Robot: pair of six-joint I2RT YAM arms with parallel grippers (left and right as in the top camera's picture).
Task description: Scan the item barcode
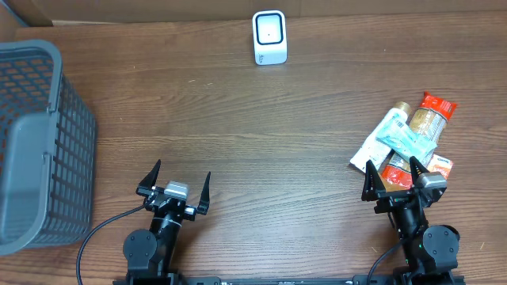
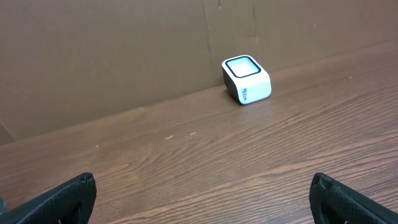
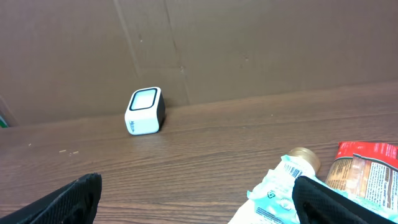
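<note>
pile of packets lies just ahead of the right gripper (jaws apart, empty); left gripper, likewise apart, sits well away

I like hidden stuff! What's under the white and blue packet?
Under the white packet, a bottle with a tan cap pokes out on the far side and a red packet on the near side. Their middles are covered, so anything else beneath is hidden.
</note>
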